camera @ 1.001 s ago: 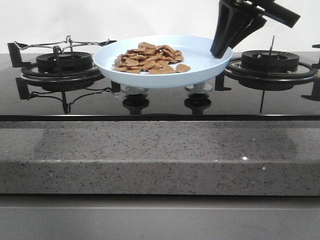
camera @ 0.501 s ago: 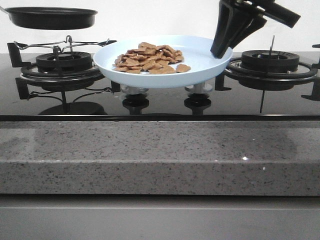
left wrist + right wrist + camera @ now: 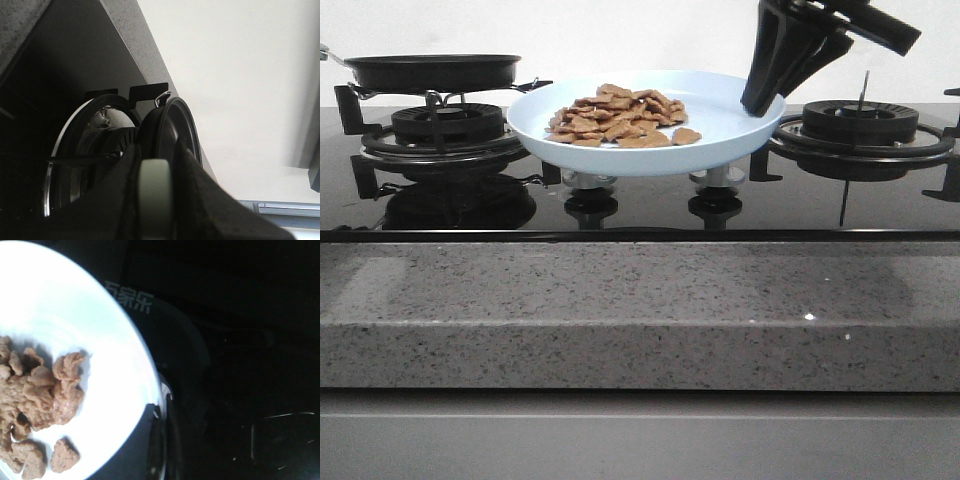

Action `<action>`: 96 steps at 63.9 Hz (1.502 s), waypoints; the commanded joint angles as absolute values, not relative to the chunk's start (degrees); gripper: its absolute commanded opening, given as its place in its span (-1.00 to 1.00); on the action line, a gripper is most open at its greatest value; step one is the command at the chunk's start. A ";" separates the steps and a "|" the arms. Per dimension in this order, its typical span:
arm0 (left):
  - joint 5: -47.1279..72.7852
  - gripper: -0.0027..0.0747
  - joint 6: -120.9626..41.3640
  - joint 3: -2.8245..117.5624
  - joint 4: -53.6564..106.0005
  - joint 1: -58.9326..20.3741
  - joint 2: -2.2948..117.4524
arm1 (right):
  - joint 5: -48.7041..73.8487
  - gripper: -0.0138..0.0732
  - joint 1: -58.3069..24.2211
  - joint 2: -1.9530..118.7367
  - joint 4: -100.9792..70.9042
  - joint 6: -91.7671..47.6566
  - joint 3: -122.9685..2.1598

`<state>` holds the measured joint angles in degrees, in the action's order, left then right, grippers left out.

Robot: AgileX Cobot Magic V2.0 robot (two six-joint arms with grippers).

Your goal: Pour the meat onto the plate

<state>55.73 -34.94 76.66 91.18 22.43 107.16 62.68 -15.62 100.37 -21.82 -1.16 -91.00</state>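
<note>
- Far left: we see the black frying pan [image 3: 432, 71] sitting level on the left burner [image 3: 445, 135], apparently empty. In the left wrist view the left gripper [image 3: 155, 200] is clamped on the pan's pale handle [image 3: 155, 192].
- Centre: the plate [image 3: 720, 125] is held above the glossy stovetop [image 3: 640, 205], over the knobs. The meat [image 3: 617, 117] lies heaped on it, left of its middle.
- Right: the right gripper [image 3: 775, 85] pinches the plate's right rim, closed on it; the right burner [image 3: 860, 125] sits behind.
- We judge the pour not yet begun.
- Risk: the plate hangs by one edge; a slip or tilt leftward would slide meat onto the stovetop.
- Risk: letting go of the handle carelessly could nudge the pan off its supports.
- The desk [image 3: 640, 310] in front is speckled grey stone.
</note>
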 commanded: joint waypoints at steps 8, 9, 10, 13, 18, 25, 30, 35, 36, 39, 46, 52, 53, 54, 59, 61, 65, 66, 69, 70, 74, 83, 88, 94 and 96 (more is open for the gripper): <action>58.72 -0.91 -35.67 78.15 96.50 22.13 104.33 | 61.11 -0.82 -15.57 97.17 -24.04 -1.45 -92.30; 58.72 -0.89 -35.67 78.15 96.50 22.13 104.33 | 61.11 -0.82 -15.57 97.17 -24.04 -1.45 -92.30; 58.72 -0.86 -35.67 78.15 96.50 22.13 104.33 | 61.11 -0.82 -15.57 97.17 -24.04 -1.45 -92.30; 58.72 -0.71 -35.81 78.15 96.50 22.13 104.33 | 61.11 -0.82 -15.57 97.17 -24.04 -1.45 -92.30; 58.72 -0.41 -35.93 78.15 96.28 22.13 104.33 | 61.11 -0.82 -15.57 97.17 -24.04 -1.45 -92.30; 59.13 0.09 -36.13 78.15 95.03 22.13 104.33 | 61.11 -0.82 -15.57 97.17 -24.04 -1.45 -92.30; 60.39 0.33 -36.13 78.15 94.16 22.13 104.33 | 61.11 -0.82 -15.57 97.17 -24.04 -1.45 -92.30; 62.24 0.43 -36.13 78.15 93.66 22.33 104.33 | 61.11 -0.82 -15.57 97.17 -24.04 -1.45 -92.30; 62.85 0.43 -36.13 78.15 93.66 22.33 104.33 | 61.11 -0.82 -15.57 97.17 -24.04 -1.45 -92.30; 63.59 0.43 -36.13 78.15 93.23 22.33 104.21 | 61.11 -0.82 -15.57 97.17 -24.04 -1.45 -92.30; 65.14 0.43 -35.63 78.25 90.25 22.33 104.06 | 61.11 -0.82 -15.57 97.17 -24.04 -1.45 -92.30; 66.77 0.43 -33.94 78.25 85.60 22.33 104.06 | 61.11 -0.82 -15.57 97.17 -24.04 -1.45 -92.30; 67.11 0.43 -33.80 78.25 84.92 22.33 104.06 | 61.11 -0.82 -15.57 97.17 -24.04 -1.45 -92.30; 67.28 0.43 -33.79 78.25 84.34 22.33 104.06 | 61.11 -0.82 -15.57 97.17 -24.04 -1.45 -92.30; 68.72 0.43 -33.53 78.25 83.29 22.33 104.06 | 61.11 -0.82 -15.57 97.17 -24.04 -1.45 -92.30; 69.49 0.43 -33.53 78.25 83.29 22.33 104.06 | 61.11 -0.82 -15.57 97.17 -24.04 -1.45 -92.30; 70.73 0.42 -33.53 78.25 83.29 22.33 103.84 | 61.11 -0.82 -15.57 97.17 -24.04 -1.45 -92.30; 70.95 0.40 -33.53 78.25 83.26 22.33 103.71 | 61.11 -0.82 -15.57 97.17 -24.04 -1.45 -92.30; 71.66 0.34 -33.53 78.25 82.91 22.33 103.61 | 61.11 -0.82 -15.57 97.17 -24.04 -1.45 -92.30; 71.96 0.32 -33.53 78.25 82.88 22.33 103.48 | 61.11 -0.82 -15.57 97.17 -24.04 -1.45 -92.30; 72.63 0.16 -33.53 78.25 82.51 22.33 103.11 | 61.11 -0.82 -15.57 97.17 -24.04 -1.45 -92.30; 72.63 -0.36 -33.53 78.25 81.55 22.33 101.35 | 61.11 -0.82 -15.57 97.17 -24.04 -1.45 -92.30; 72.63 -0.72 -33.76 78.25 81.55 22.33 100.21 | 61.11 -0.82 -15.57 97.17 -24.04 -1.45 -92.30; 72.63 -0.98 -34.21 78.25 81.44 22.33 98.71 | 61.11 -0.82 -15.57 97.17 -24.04 -1.45 -92.30; 72.63 -0.98 -34.21 78.25 81.44 22.33 98.23 | 61.11 -0.82 -15.57 97.17 -24.04 -1.45 -92.30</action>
